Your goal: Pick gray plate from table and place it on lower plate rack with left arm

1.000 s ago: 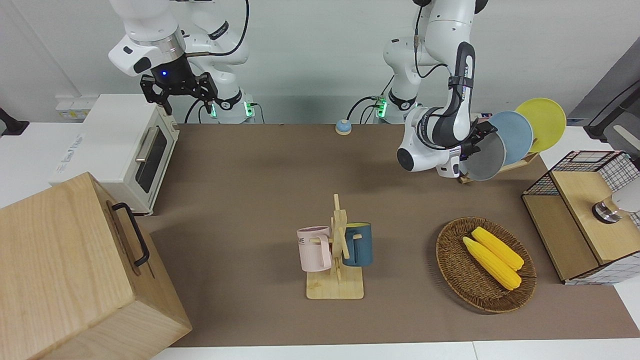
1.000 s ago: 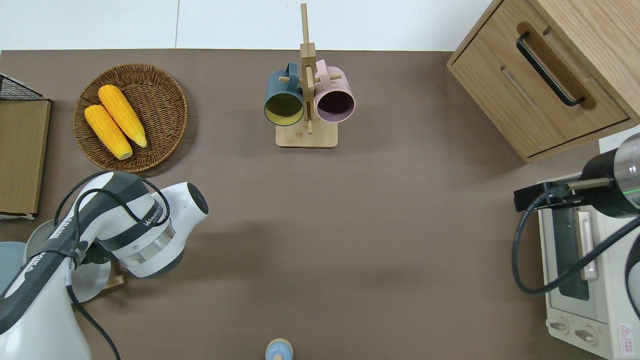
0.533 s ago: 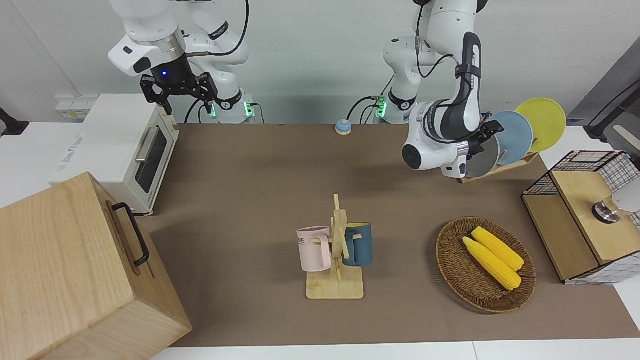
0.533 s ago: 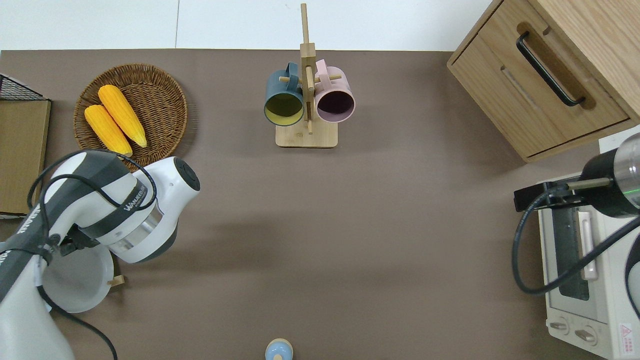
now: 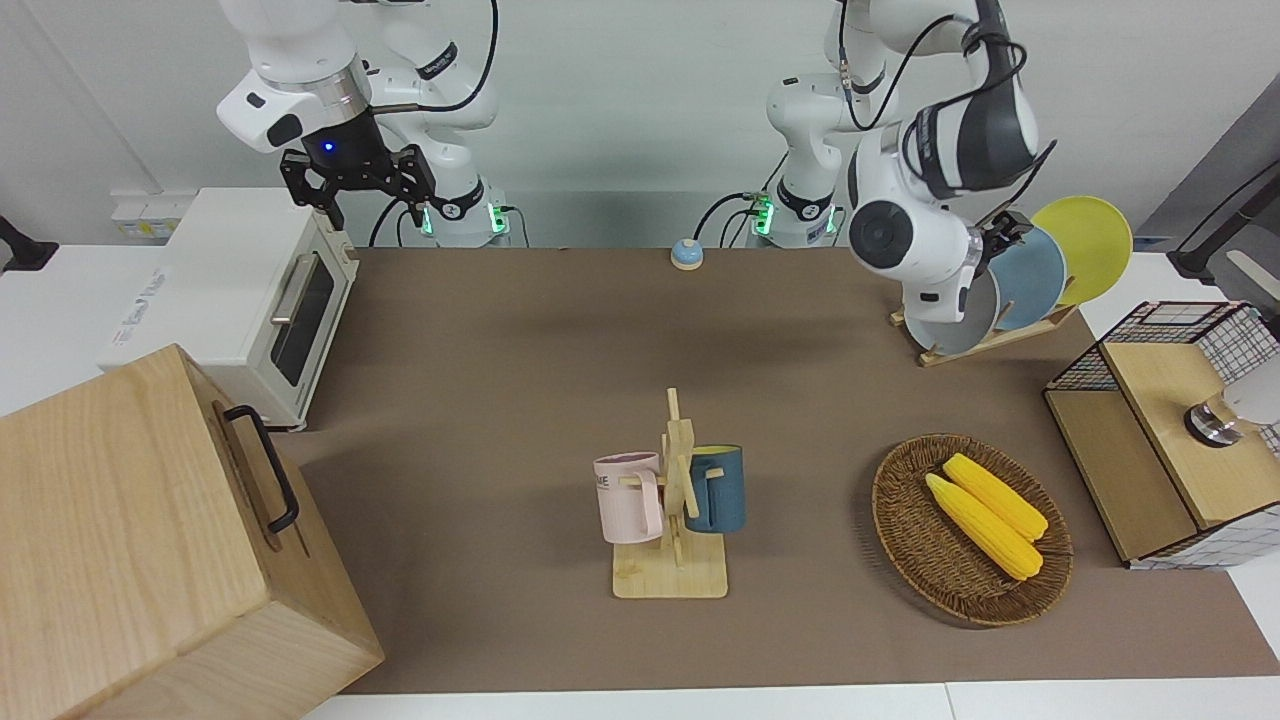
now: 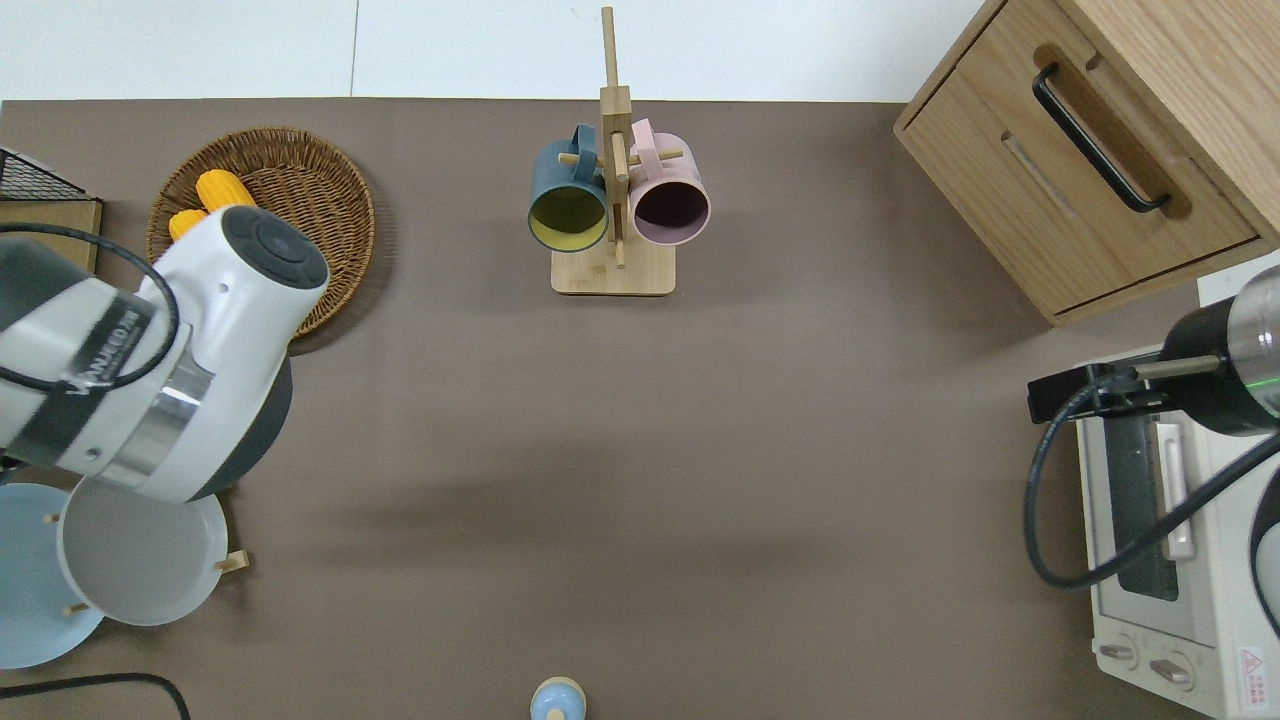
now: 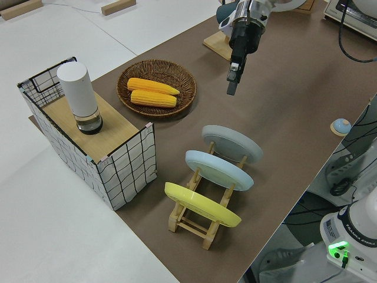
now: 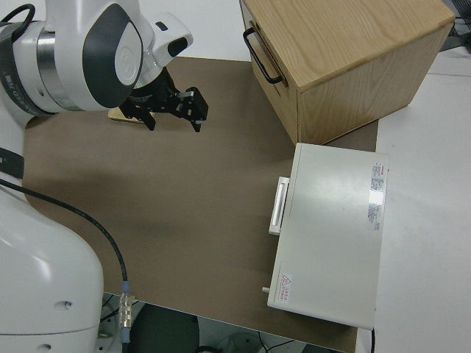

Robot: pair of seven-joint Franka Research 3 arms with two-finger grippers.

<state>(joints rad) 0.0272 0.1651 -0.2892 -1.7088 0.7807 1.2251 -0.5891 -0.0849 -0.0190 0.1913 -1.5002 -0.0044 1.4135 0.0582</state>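
On the brown table [image 5: 520, 330], the gray plate [image 7: 232, 143] leans in the lower plate rack [image 7: 194, 213], the left gripper [image 7: 233, 75] raised with nothing between its fingers, their spread unclear.

The arm near the plates [image 7: 352, 231] bears "FRANKA EMIKA"; the pink mug [image 5: 628, 498] shows the letters "ME".

**Brown-matted table and its load**

The table [image 5: 520, 340] carries a toaster oven [image 5: 240, 295] and wooden drawer box [image 5: 150, 540] at the right arm's end, a mug stand [image 5: 672, 560] mid-table, and a corn basket [image 5: 970, 530], plate rack [image 7: 200, 218] and wire crate [image 5: 1170, 430] at the left arm's end.
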